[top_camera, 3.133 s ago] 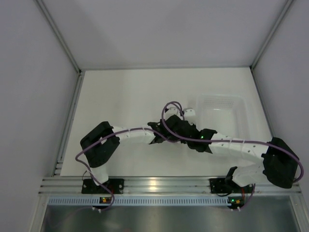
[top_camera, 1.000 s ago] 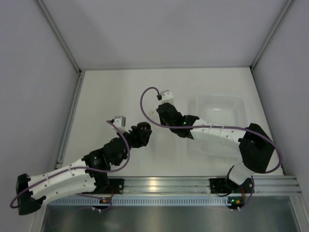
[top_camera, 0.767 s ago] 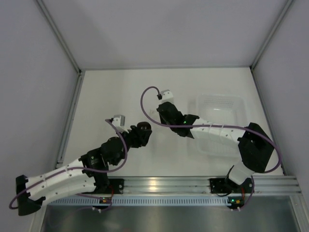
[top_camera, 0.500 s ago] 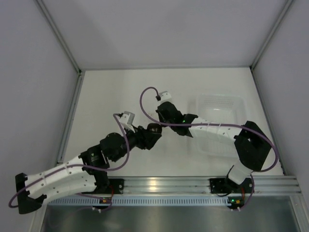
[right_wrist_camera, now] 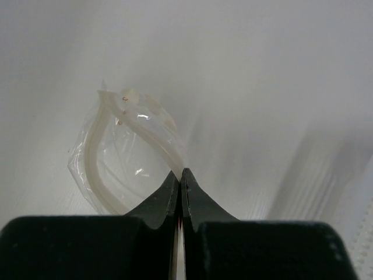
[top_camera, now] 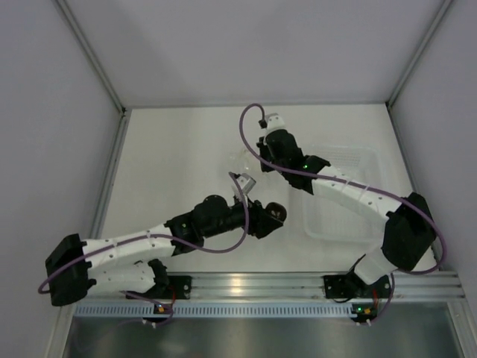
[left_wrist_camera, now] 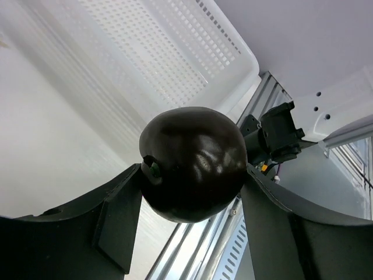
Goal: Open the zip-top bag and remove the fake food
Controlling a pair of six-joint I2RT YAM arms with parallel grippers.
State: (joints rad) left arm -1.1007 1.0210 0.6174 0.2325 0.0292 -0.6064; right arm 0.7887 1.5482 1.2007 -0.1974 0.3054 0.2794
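Observation:
My left gripper [top_camera: 274, 213] is shut on the fake food [left_wrist_camera: 193, 163], a glossy dark brown-black ball that fills the gap between its fingers; in the top view the ball [top_camera: 276, 211] sits just left of the tub's near corner. My right gripper [right_wrist_camera: 181, 172] is shut on the white zip edge of the zip-top bag [right_wrist_camera: 125, 157], a small clear crinkly bag whose mouth gapes open and looks empty. In the top view the bag [top_camera: 241, 161] hangs at the left of my right gripper [top_camera: 257, 158], over the middle of the table.
A white translucent rectangular tub [top_camera: 367, 168] stands at the right; its perforated floor shows in the left wrist view [left_wrist_camera: 175, 46]. The aluminium rail [top_camera: 246, 283] runs along the near edge. White walls enclose the table on three sides.
My left arm has swung right, carrying the dark ball from the table's middle to beside the tub. My right gripper has moved back and right with the bag.

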